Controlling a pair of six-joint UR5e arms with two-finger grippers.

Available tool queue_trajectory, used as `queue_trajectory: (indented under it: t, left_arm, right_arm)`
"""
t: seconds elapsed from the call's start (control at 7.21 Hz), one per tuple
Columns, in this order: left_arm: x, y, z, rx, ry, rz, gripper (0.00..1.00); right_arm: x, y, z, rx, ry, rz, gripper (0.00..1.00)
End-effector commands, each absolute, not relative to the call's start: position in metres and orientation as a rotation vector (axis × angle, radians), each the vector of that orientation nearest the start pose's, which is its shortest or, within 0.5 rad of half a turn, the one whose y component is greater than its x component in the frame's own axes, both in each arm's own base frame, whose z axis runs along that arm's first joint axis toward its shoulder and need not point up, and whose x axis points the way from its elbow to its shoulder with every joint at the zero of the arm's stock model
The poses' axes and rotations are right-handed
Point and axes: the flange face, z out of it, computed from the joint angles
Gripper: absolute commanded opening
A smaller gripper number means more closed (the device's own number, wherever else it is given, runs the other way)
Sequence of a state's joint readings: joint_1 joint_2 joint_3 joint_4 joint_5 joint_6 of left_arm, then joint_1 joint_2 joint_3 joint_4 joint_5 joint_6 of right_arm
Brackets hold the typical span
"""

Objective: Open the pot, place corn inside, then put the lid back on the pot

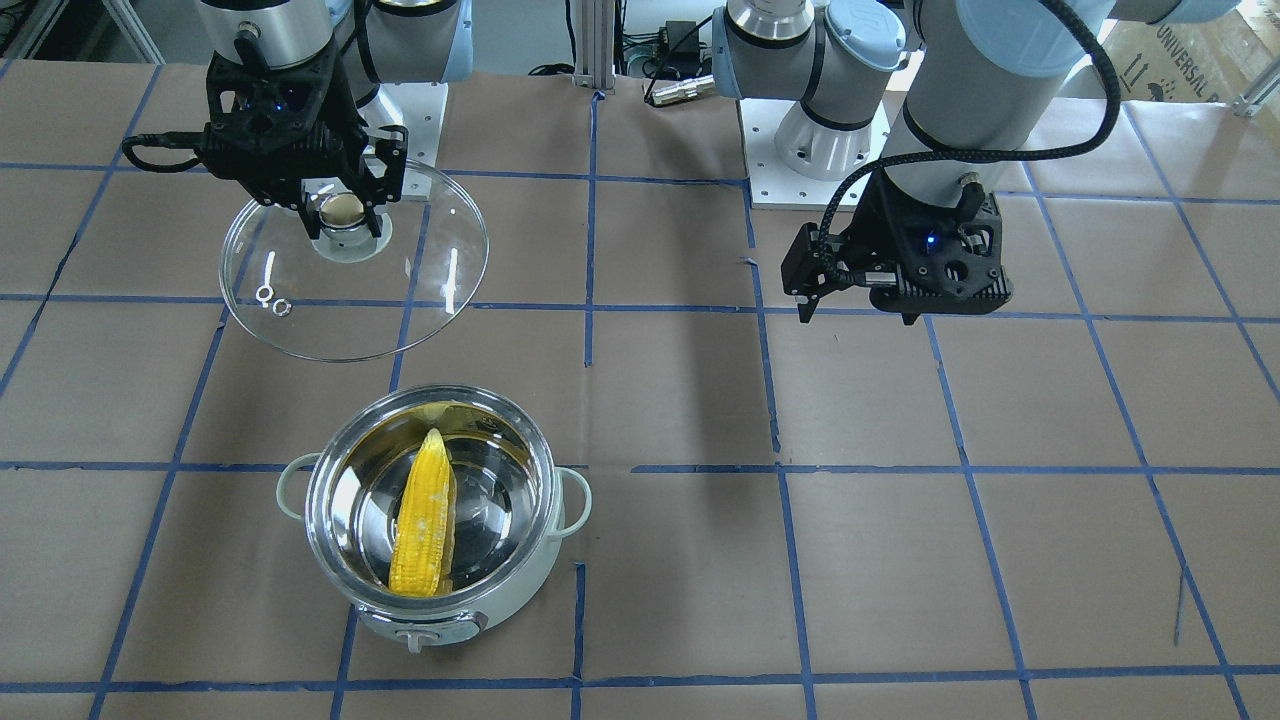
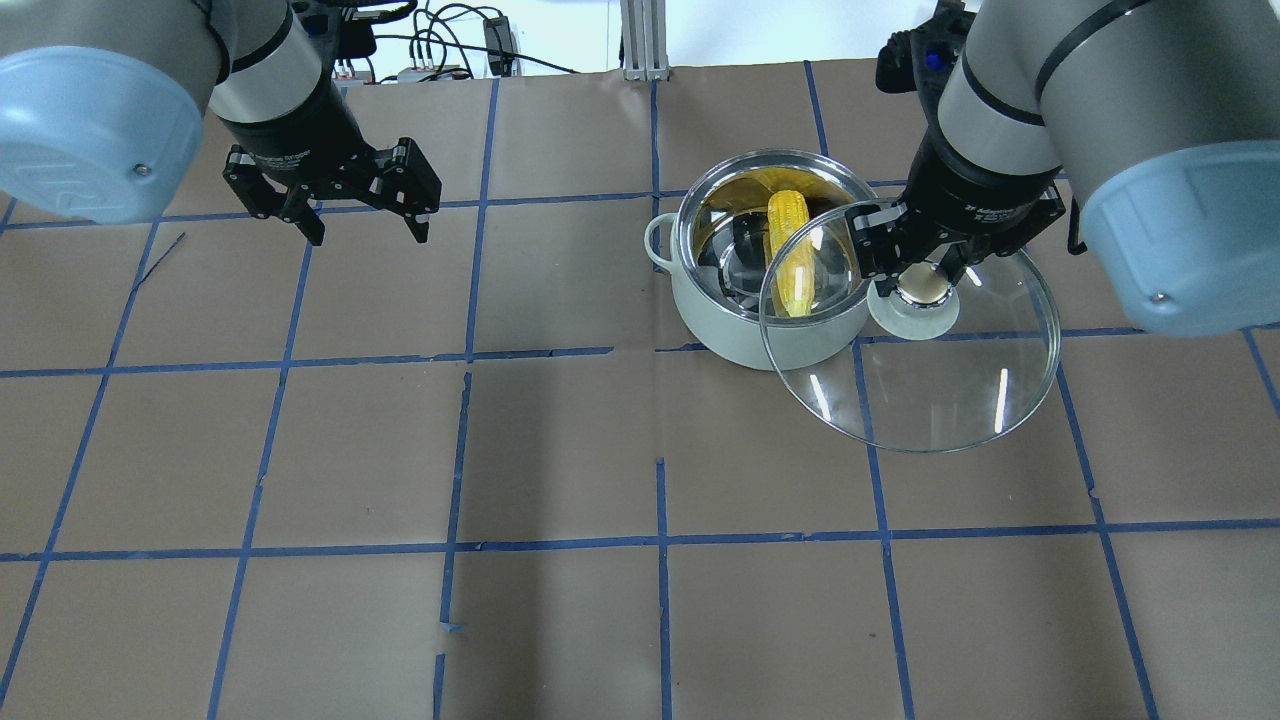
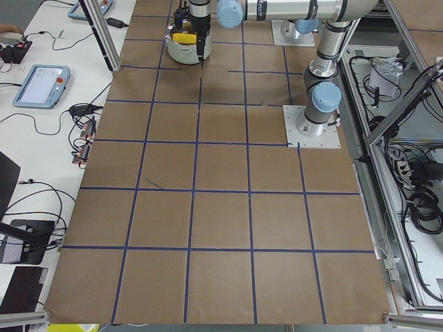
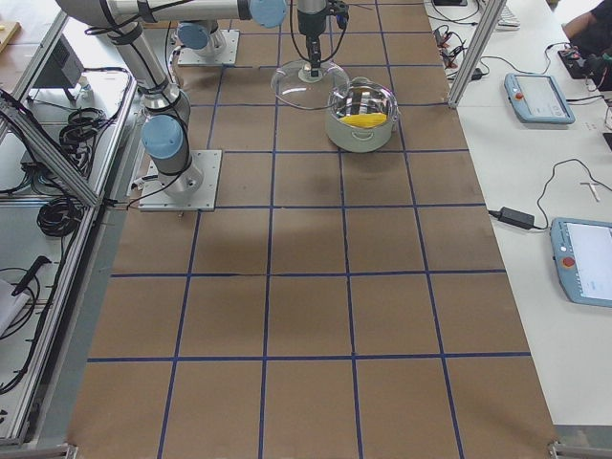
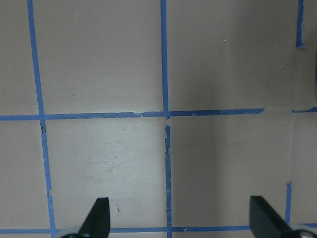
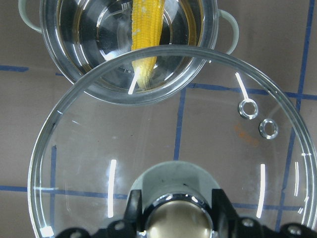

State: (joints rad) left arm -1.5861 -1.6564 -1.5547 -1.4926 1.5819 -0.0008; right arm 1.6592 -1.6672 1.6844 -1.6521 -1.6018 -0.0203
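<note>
The pale mint pot (image 1: 455, 610) stands open on the table with the yellow corn (image 1: 423, 520) lying inside its steel bowl. My right gripper (image 1: 345, 212) is shut on the beige knob of the clear glass lid (image 1: 350, 320) and holds it in the air beside the pot, toward the robot. In the overhead view the lid (image 2: 930, 390) overlaps the pot's (image 2: 730, 335) near right rim, and the corn (image 2: 790, 250) shows through it. The right wrist view shows lid (image 6: 99, 163), corn (image 6: 143, 29) and pot (image 6: 54, 44). My left gripper (image 2: 358, 215) is open and empty, far from the pot.
The table is brown paper (image 2: 560, 450) with a blue tape grid. The arm bases (image 1: 815, 150) stand at the robot's edge. Teach pendants (image 4: 540, 96) and cables lie on side benches beyond the table's edge.
</note>
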Motion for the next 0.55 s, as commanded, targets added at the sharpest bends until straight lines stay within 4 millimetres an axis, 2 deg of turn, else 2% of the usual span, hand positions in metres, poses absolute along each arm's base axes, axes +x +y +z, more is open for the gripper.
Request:
queue_trajectory:
  t: [0.0,0.14,0.42]
  left_arm:
    - [-0.14,-0.526,0.46,0.026,3.131,-0.015,1.0]
    - [-0.141,-0.526,0.46,0.024,3.131,-0.015,1.0]
    - [-0.14,-0.526,0.468,0.021,3.129,-0.038,1.0]
  right_arm:
    - [0.178,-0.482,0.475,-0.188,3.153,-0.108,0.43]
    - [0.187,-0.511,0.468,-0.226,3.15,-0.139,0.43]
    - [0.221,-0.558,0.447,-0.293,3.141,-0.157,0.43]
